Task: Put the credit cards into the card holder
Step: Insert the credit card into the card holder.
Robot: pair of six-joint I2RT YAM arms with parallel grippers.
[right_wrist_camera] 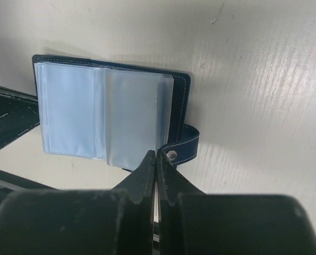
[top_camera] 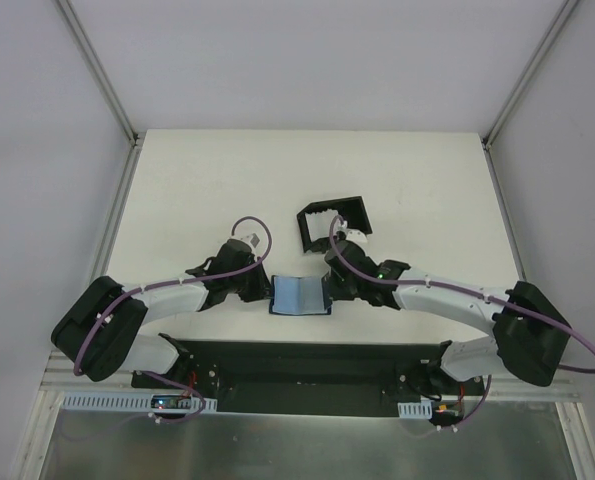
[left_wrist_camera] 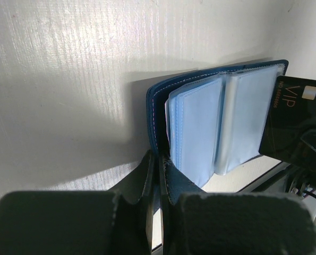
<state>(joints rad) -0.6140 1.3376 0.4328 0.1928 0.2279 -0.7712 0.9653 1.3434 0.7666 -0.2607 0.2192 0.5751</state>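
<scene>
Card holder (top_camera: 301, 296): lay open on bench (top_camera: 227, 180), sleeves showing no cards. Left fingers (left_wrist_camera: 139, 183) pinched its cover; right fingers (right_wrist_camera: 139, 180) apparently pinched black VIP card (left_wrist_camera: 293, 125), not yet inserted.

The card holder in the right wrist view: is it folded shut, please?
No, the card holder lies spread open, clear pockets facing up, snap tab unfastened.

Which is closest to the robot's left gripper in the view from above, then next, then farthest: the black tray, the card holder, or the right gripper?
1. card holder: right at the left gripper, which pinches its left edge.
2. right gripper: across the holder, at its right edge.
3. black tray: farther back on the table, to the right.
</scene>
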